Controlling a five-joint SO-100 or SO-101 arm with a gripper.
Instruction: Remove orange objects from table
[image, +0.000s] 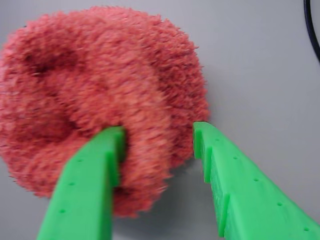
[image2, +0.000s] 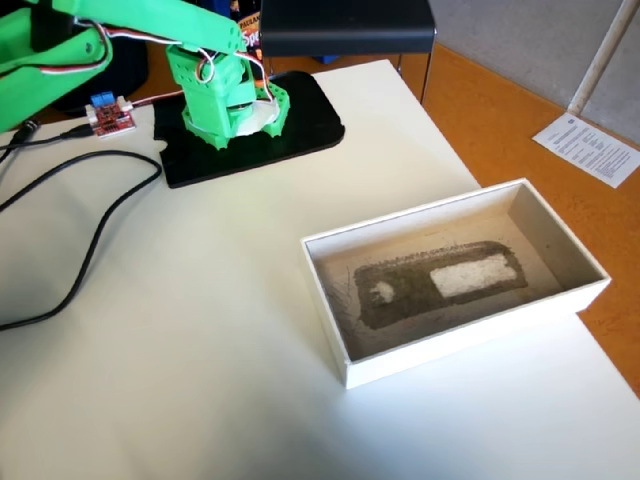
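In the wrist view a fluffy orange-red pompom-like object (image: 95, 90) lies on the table (image: 260, 65) and fills the left and middle of the picture. My green gripper (image: 159, 135) is open, with its jaws straddling the object's near right part. The left finger (image: 95, 175) presses into the fluff, and the right finger (image: 235, 180) sits at its edge. In the fixed view the cream-white table (image2: 200, 380) shows only the arm's base (image2: 225, 95) and upper links. The gripper and the fluffy object are out of that view, past the left edge.
A white open box (image2: 575, 290) with a dark mat inside stands on the table's right part. The arm's base stands on a black plate (image2: 300, 130) at the back. Black cables (image2: 90, 250) run over the left of the table. A cable (image: 312, 30) crosses the wrist view's top right. Orange floor (image2: 500, 110) lies beyond the table's right edge.
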